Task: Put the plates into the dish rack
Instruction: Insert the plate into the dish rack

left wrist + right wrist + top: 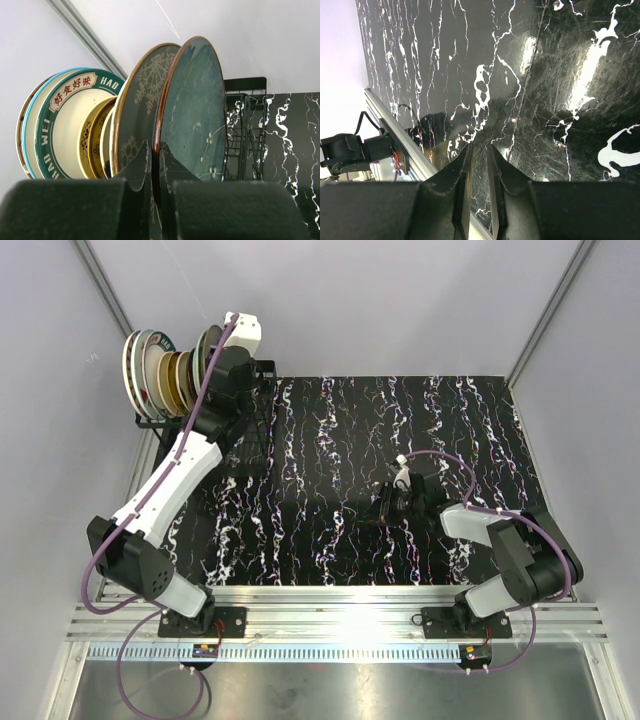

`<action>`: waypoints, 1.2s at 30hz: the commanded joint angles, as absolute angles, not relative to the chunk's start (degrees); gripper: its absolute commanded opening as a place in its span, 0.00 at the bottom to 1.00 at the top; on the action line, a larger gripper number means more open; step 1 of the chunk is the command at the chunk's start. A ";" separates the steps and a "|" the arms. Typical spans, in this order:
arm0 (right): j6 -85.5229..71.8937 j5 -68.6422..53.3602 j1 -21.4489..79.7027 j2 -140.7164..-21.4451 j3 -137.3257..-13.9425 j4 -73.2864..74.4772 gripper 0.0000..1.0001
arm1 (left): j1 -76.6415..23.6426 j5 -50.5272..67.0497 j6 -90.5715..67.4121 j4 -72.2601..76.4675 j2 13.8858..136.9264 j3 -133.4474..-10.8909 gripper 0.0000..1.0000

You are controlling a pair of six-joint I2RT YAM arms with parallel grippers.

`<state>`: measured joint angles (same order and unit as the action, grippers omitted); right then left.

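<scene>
Several plates (160,365) stand on edge in the black wire dish rack (255,430) at the far left. In the left wrist view the nearest one is a dark green plate (195,115) with a brown rim. Behind it stand a dark snowflake plate (142,95), a yellow plate (92,145) and a teal-rimmed plate (70,130). My left gripper (158,147) is shut on the dark green plate's rim, which stands upright among the rack's wires (245,130). My right gripper (480,147) hovers low over the mat, its jaws slightly apart with nothing between them.
The black marbled mat (400,460) covers the table. An aluminium rail (340,620) runs along the near edge and shows in the right wrist view too (395,135). Pale walls close in the back and both sides. The rack's right part (262,445) holds no plates.
</scene>
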<state>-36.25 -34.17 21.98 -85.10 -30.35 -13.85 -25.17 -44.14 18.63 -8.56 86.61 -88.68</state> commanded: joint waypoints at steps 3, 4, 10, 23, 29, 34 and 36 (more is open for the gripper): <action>-35.86 -35.68 21.71 -86.04 -32.52 -16.17 0.24 | -23.99 -48.60 22.41 -0.62 85.17 -89.21 0.00; -35.95 -35.68 21.80 -86.04 -32.52 -16.26 0.24 | -23.91 -48.60 22.50 -0.53 84.99 -89.12 0.00; -35.86 -35.77 21.71 -86.13 -32.52 -16.26 0.24 | -23.91 -48.60 22.85 -0.62 84.90 -89.30 0.14; -35.95 -35.95 21.80 -86.40 -32.87 -15.82 0.25 | -23.73 -48.87 23.03 -1.23 83.68 -89.73 0.46; -35.60 -35.95 21.71 -85.70 -33.49 -14.77 0.25 | -23.82 -46.68 20.57 -5.25 81.30 -92.98 0.66; -34.81 -34.98 21.71 -83.41 -33.58 -13.01 0.28 | -23.82 -42.63 16.79 -10.10 78.23 -97.55 0.69; -34.72 -34.72 21.71 -82.80 -33.22 -12.48 0.28 | -23.82 -40.71 15.13 -11.33 76.82 -98.17 0.71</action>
